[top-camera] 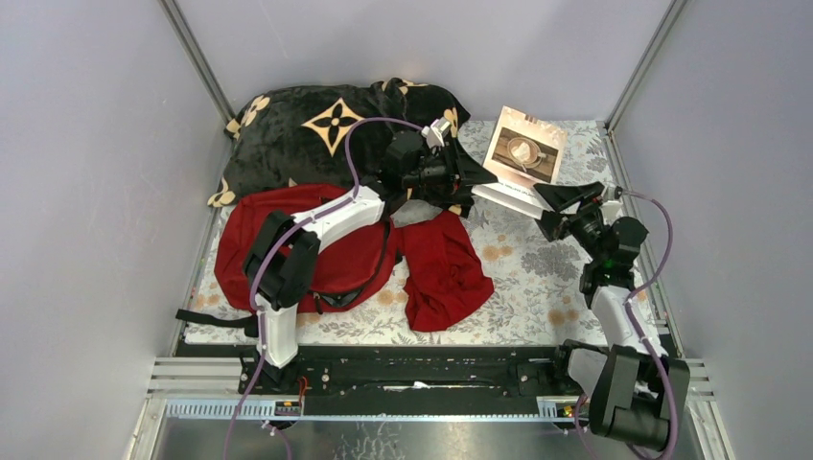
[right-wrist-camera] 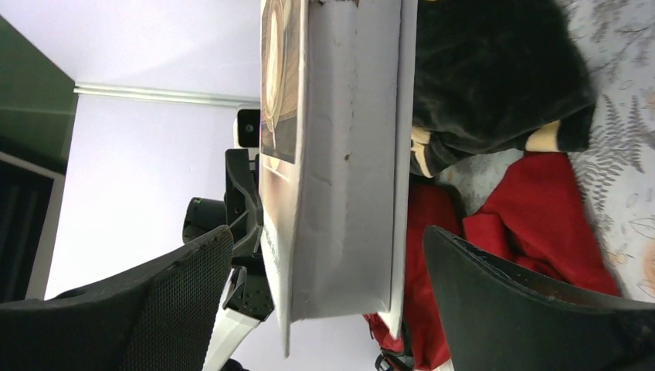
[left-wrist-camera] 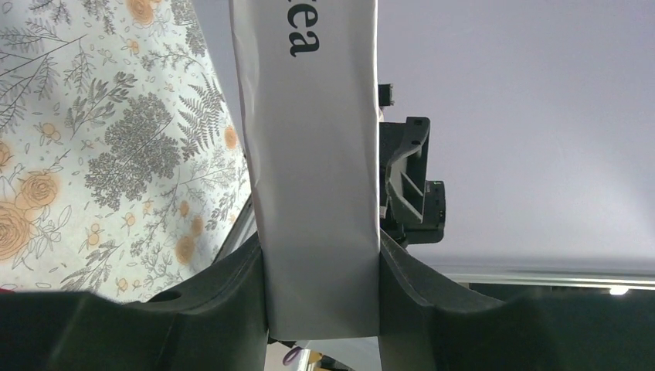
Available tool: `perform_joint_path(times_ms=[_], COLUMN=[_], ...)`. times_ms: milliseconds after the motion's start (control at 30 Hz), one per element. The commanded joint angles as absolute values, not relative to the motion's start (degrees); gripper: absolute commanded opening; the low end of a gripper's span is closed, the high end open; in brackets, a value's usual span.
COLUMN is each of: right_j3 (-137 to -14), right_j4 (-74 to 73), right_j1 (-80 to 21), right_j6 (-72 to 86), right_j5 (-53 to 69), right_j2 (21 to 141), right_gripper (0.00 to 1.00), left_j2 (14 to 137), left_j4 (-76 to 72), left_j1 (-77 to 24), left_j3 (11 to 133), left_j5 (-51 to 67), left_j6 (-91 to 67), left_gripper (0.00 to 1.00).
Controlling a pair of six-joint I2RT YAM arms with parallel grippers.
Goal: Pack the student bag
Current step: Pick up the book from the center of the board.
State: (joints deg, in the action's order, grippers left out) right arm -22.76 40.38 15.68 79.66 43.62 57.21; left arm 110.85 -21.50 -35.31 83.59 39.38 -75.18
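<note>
The student bag [top-camera: 251,251], a red backpack with dark straps, lies flat at the left of the flowered cloth, partly under my left arm. A white book [top-camera: 522,151] with a coffee-cup cover is held up off the table at the back. My left gripper [top-camera: 476,188] is shut on its spine: in the left wrist view both jaws press the white spine [left-wrist-camera: 318,154] at the left gripper [left-wrist-camera: 320,259]. My right gripper [top-camera: 562,197] is open around the opposite edge. In the right wrist view the book [right-wrist-camera: 347,154] stands between the right gripper's [right-wrist-camera: 328,236] jaws with a gap on each side.
A black plush blanket [top-camera: 316,125] with tan flowers is heaped at the back left. A dark-red cloth [top-camera: 446,268] lies crumpled mid-table beside the bag. The flowered tablecloth [top-camera: 537,278] covers the table. Grey walls with metal rails close in three sides.
</note>
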Motion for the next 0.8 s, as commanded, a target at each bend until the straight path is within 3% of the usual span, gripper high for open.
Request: perform_joint_path(times_ms=[0,167,333,467,533,567,667,767], right_j3=[-22.1,-22.5,-23.81,-23.38,-23.53,-24.07,-26.67,-29.87], right_j4=[54.59,62.66,70.66,80.48,82.59,82.69,82.56,84.23], right_j1=[9.74,6.94,5.95,5.23,5.22,5.27,5.27,5.27], right_j6=[82.12,83.19,86.67,91.66,92.73,92.77,91.91,91.36], right_j5=[40.18,35.34,34.3,34.08,34.73,35.67,40.27,47.36], right_j2=[61.14,64.53,70.48,75.64,77.22,77.78,79.78,81.93], right_gripper=[1.0,0.95,0.64,0.52,0.47,0.47,0.41,0.4], left_j2=[110.18,109.22,107.82,107.6,107.33,107.07,106.19,105.1], left_j4=[-31.4,-32.43,-31.8,-29.66,-28.16,-27.53,-24.43,-19.54], left_j1=[-35.55,-35.68,-35.76,-35.68,-35.59,-35.6,-35.0,-32.67], left_j3=[82.42,80.39,78.26,78.65,79.12,79.25,79.67,80.26], left_j5=[39.86,39.08,37.92,37.79,37.56,37.51,37.62,39.21], left_j6=[-78.0,-78.84,-78.71,-76.95,-75.58,-74.9,-71.83,-68.61], left_gripper=[0.0,0.0,0.0,0.03,0.16,0.28,0.73,0.93])
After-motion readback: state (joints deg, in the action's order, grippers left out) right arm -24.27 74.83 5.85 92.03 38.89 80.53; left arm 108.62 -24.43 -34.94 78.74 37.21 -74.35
